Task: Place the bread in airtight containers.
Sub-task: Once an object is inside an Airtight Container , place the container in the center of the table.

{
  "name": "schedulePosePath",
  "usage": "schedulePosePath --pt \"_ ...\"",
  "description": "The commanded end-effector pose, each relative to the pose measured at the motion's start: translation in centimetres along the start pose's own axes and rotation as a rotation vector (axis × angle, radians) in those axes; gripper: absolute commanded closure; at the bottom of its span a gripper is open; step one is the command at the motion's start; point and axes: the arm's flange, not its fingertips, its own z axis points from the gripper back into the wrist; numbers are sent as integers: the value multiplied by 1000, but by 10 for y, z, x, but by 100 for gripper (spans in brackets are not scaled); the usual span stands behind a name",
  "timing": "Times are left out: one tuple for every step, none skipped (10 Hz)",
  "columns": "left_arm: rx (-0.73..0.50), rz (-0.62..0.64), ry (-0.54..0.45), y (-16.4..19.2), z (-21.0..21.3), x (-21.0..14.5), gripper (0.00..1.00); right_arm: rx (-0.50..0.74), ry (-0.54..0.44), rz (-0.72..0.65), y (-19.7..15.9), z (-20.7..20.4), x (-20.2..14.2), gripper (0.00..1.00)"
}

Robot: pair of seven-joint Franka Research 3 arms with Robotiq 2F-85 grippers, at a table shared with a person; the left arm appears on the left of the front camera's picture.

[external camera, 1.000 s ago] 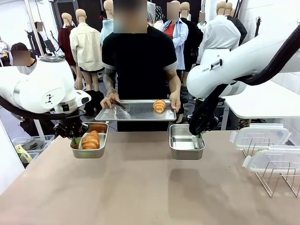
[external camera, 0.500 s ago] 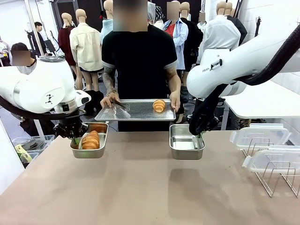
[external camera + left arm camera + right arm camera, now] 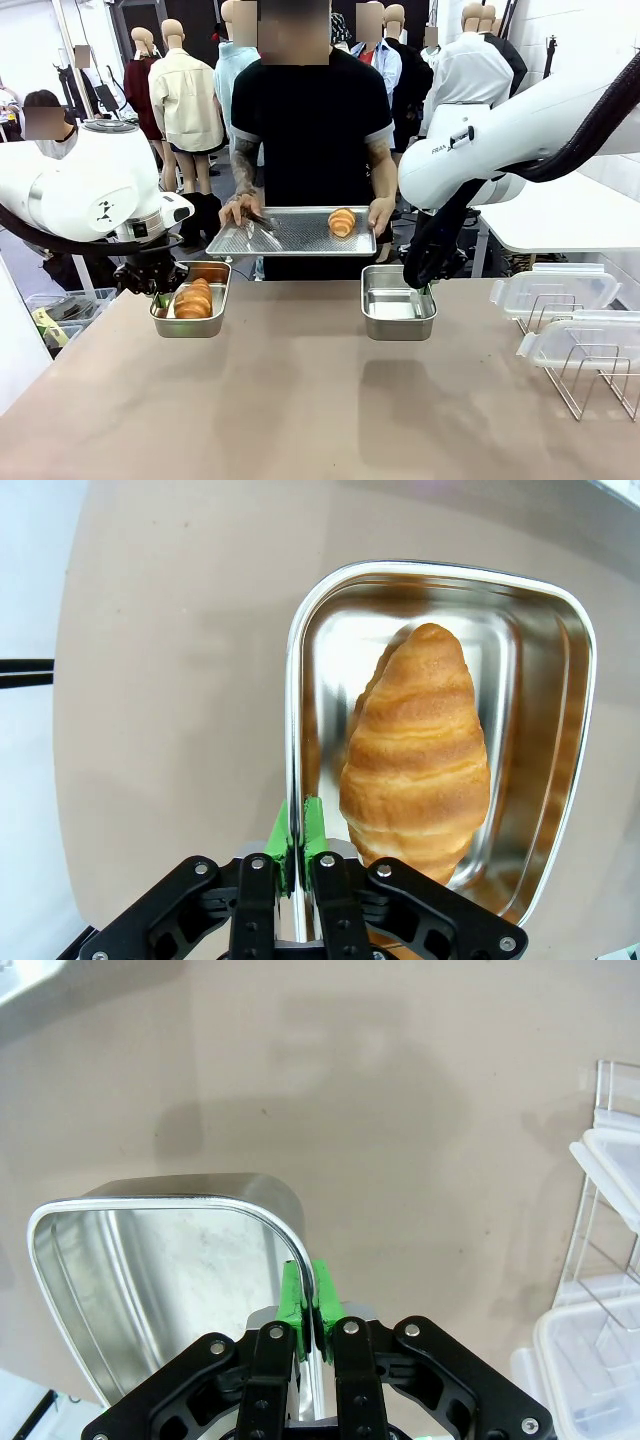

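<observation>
Front view, from the left: the left gripper [image 3: 158, 297] is clamped tight on the rim of the left tub [image 3: 190, 331], which is held up above the far part of the worktop [image 3: 300, 400], toward its left corner. The left wrist view shows the green pads pinching the thin steel wall, with nothing else between them. Inside lies the first roll [image 3: 193, 300], so I judge this tub filled and wanting only a lid. Beyond the far edge, about the middle, a person holds a flat tray [image 3: 290, 238] in both hands, clear of the worktop, with the second roll [image 3: 342, 222] on its right part. Right of the middle, also held up above the worktop, is the right tub [image 3: 398, 333], bare inside. The right gripper [image 3: 426, 287] is fully closed and nips its rim the same way. Two clear lids [image 3: 555, 290] rest on a wire rack [image 3: 590, 385] at the right edge. The filling step looks half done, since the second roll has yet to reach the right tub. The next move calls for the left arm to lower its tub to the worktop and let go while the right arm holds its tub steady for that roll, and then each tub needs its lid.
</observation>
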Motion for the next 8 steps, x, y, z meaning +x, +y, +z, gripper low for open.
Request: schedulePosePath --pt "0 0 0 0 0 0 100 3 -4 8 1 1 3 100" --pt "-14 -24 -4 2 -3 -6 100 3 -4 8 1 1 3 100" --pt "-28 -33 -3 8 -12 -3 100 3 -4 8 1 1 3 100" --pt "-74 -27 9 13 -22 -1 100 3 -4 8 1 1 3 100" --pt "-95 -6 35 17 -34 -1 100 3 -4 8 1 1 3 100" --pt "-112 -22 50 21 -49 0 100 3 -4 8 1 1 3 100" --pt "-129 0 56 24 -62 3 100 3 -4 8 1 1 3 100" --pt "-101 -4 41 22 -76 1 100 3 -4 8 1 1 3 100"
